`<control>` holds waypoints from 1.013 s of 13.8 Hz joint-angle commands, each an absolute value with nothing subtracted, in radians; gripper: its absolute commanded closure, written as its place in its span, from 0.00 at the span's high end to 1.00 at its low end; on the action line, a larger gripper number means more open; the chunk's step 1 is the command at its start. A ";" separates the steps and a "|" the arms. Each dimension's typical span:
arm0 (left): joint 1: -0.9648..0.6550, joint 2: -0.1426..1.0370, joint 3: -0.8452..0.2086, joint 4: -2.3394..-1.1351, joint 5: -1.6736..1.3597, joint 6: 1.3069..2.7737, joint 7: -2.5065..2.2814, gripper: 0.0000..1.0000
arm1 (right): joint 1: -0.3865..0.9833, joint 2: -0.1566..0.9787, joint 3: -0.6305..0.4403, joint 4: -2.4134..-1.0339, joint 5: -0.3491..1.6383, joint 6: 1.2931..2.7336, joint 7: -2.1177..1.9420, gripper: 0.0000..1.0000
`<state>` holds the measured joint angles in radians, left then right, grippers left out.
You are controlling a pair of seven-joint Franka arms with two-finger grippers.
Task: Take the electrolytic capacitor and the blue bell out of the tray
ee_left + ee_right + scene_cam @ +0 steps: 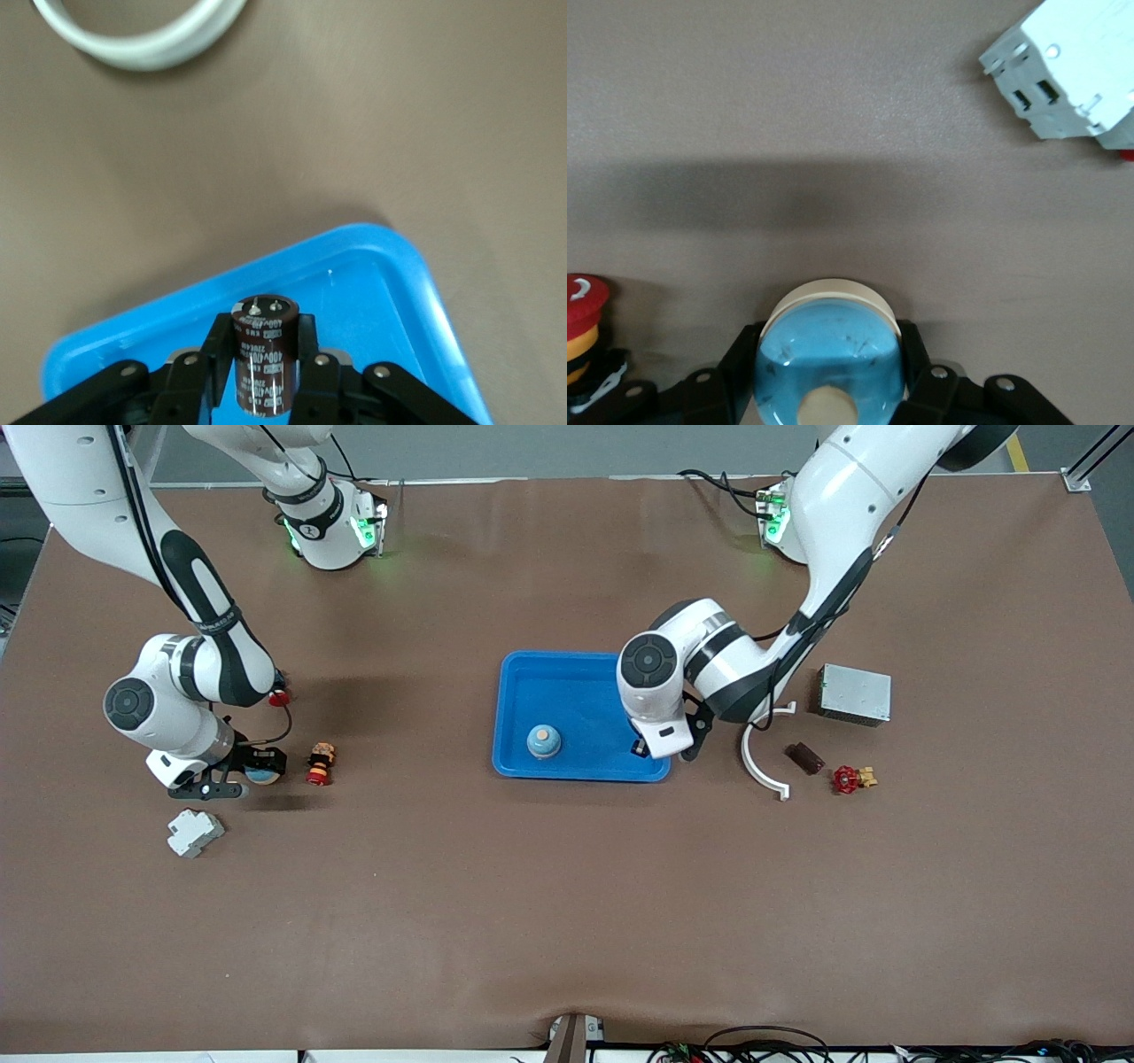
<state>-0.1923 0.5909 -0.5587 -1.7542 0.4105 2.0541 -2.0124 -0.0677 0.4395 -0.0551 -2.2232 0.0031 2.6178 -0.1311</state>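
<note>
Left wrist view: my left claw (pixel 266 372) is clamped on the dark capacitor (pixel 264 354), held on its side over the blue tray's (pixel 425 301) corner toward the left arm's end of the counter (pixel 567 921). One blue bell (pixel 544 740) already sits in the tray. Right wrist view: right claw (pixel 830 376) is closed around a second blue bell (pixel 830 354), low over the counter near the right arm's end, beside the red emergency button (pixel 321 763), with the white breaker (pixel 195 832) nearer the front edge
</note>
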 commanded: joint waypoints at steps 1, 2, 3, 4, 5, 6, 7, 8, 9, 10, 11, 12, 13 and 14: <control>-0.166 0.502 -0.561 -1.773 0.373 1.965 -1.910 0.00 | -0.083 0.440 -0.040 -2.223 0.021 2.626 -0.129 0.99; -0.143 0.476 -0.561 -1.773 0.348 1.926 -1.851 0.00 | -0.083 0.439 -0.040 -2.223 0.021 2.625 -0.129 1.00; -0.123 0.453 -0.561 -1.773 0.324 1.875 -1.776 0.00 | -0.083 0.436 -0.040 -2.220 0.021 2.617 -0.130 1.00; -0.101 0.428 -0.561 -1.773 0.301 1.820 -1.705 0.00 | -0.078 0.428 -0.038 -2.217 0.021 2.611 -0.135 1.00; -0.072 0.413 -0.561 -1.775 0.273 1.781 -1.647 0.00 | -0.075 0.410 -0.038 -2.204 0.021 2.596 -0.138 1.00; -0.039 0.397 -0.561 -1.779 0.249 1.761 -1.591 0.00 | -0.071 0.385 -0.038 -2.177 0.020 2.535 -0.137 1.00; -0.019 0.391 -0.561 -1.781 0.233 1.740 -1.545 0.00 | -0.058 0.361 -0.038 -2.128 0.021 2.429 -0.130 1.00; 0.004 0.391 -0.560 -1.781 0.232 1.712 -1.511 0.00 | -0.054 0.344 -0.038 -2.068 0.021 2.316 -0.126 1.00; 0.030 0.391 -0.560 -1.786 0.232 1.704 -1.478 0.00 | -0.049 0.335 -0.038 -1.996 0.020 2.189 -0.095 1.00; 0.061 0.391 -0.560 -1.799 0.232 1.703 -1.444 0.00 | -0.037 0.330 -0.037 -1.927 0.021 2.087 -0.050 1.00; 0.083 0.391 -0.560 -1.807 0.232 1.695 -1.399 0.00 | -0.013 0.322 -0.035 -1.878 0.021 2.019 0.000 1.00; 0.112 0.391 -0.560 -1.813 0.232 1.684 -1.347 0.00 | 0.015 0.315 -0.034 -1.844 0.028 1.973 0.062 1.00; 0.135 0.391 -0.558 -1.821 0.232 1.683 -1.307 0.00 | 0.049 0.305 -0.034 -1.821 0.055 1.942 0.136 1.00; 0.158 0.391 -0.558 -1.831 0.233 1.680 -1.280 0.00 | 0.089 0.301 -0.035 -1.806 0.084 1.928 0.208 1.00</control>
<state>0.1187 0.4150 -0.5542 -1.8005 0.2519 1.6935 -1.3440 0.0219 0.2977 -0.0316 -1.8408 0.0469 1.9642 0.0848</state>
